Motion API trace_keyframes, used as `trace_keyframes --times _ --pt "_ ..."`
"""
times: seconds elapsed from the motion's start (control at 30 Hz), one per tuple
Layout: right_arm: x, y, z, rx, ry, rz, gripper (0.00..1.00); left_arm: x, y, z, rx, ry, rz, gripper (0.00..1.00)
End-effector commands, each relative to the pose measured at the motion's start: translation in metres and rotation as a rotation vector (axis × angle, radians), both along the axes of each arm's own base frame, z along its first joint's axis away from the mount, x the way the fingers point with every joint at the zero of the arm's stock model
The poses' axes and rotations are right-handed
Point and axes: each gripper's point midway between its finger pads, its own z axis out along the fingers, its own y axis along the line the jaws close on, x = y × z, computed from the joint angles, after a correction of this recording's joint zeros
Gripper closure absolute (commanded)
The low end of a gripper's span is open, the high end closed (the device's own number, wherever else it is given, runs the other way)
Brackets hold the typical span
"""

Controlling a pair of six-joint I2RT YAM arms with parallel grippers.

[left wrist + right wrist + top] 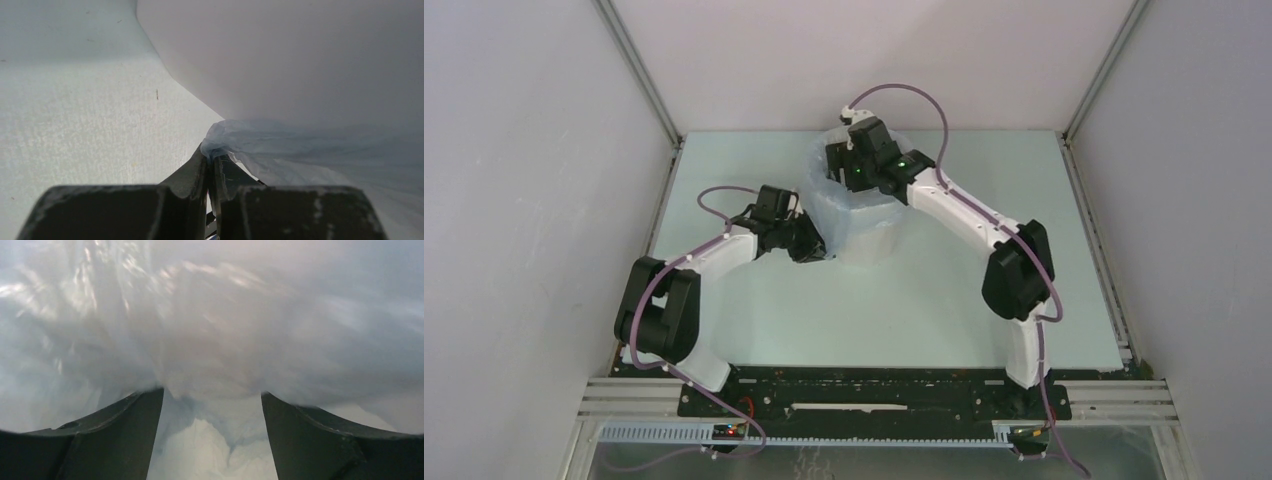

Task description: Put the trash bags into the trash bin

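Presently the left gripper (209, 157) has its jaws closed on a bunched fold of the trash bag (310, 145), low against the near-left wall of the trash bin (300, 55), which stands on the table (924, 310). The right gripper (212, 396) is at the bin's mouth with jaws apart. Wrinkled film spreads just ahead of and between them; contact cannot be told.

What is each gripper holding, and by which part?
The left gripper has its fingers shut on a bunched fold of the trash bag outside the trash bin. The right gripper is open, clamping nothing.
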Motion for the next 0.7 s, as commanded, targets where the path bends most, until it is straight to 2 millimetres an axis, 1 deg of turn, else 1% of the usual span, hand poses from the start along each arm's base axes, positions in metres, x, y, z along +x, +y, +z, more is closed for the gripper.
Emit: trace_keyframes --times 0.0,0.07,0.13,0.2,0.27,0.37,0.43,0.5,0.53,0.6,0.67 --pt "-0.011 -0.043 0.055 0.018 -0.08 -0.054 0.18 0.0 0.001 0.009 0.017 -0.05 -0.027 0.88" --pt "-0.013 -0.053 0.041 -0.031 -0.089 -0.063 0.18 -0.002 0.002 0.007 0.018 -0.044 -0.028 0.88" --pt "-0.013 -0.053 0.026 -0.054 -0.075 -0.06 0.19 -0.003 0.001 0.006 0.016 -0.038 -0.03 0.88" --pt "-0.01 -0.047 0.013 -0.071 -0.053 -0.066 0.24 -0.003 0.001 0.007 0.012 -0.039 -0.031 0.88" --pt "-0.006 -0.032 0.001 -0.076 -0.036 -0.053 0.31 -0.002 0.001 0.008 0.01 -0.04 -0.03 0.88" --pt "0.006 0.003 0.011 -0.057 -0.065 -0.026 0.33 0.0 -0.001 0.008 0.008 -0.038 -0.03 0.88" --pt "0.01 0.031 0.023 -0.021 -0.087 0.008 0.3 0.001 -0.001 0.007 0.011 -0.038 -0.03 0.88" --pt "0.016 0.048 0.029 0.015 -0.095 0.017 0.27 0.001 0.0 0.006 0.016 -0.036 -0.026 0.88" --pt "0.02 0.047 0.033 0.017 -0.109 0.005 0.26 0.001 0.0 0.005 0.017 -0.033 -0.025 0.88" --pt "0.028 0.035 0.035 -0.009 -0.14 -0.028 0.21 0.0 0.0 0.004 0.016 -0.028 -0.024 0.88" --pt "0.027 0.023 0.038 -0.016 -0.126 -0.024 0.21 -0.002 0.001 0.003 0.018 -0.028 -0.023 0.88"
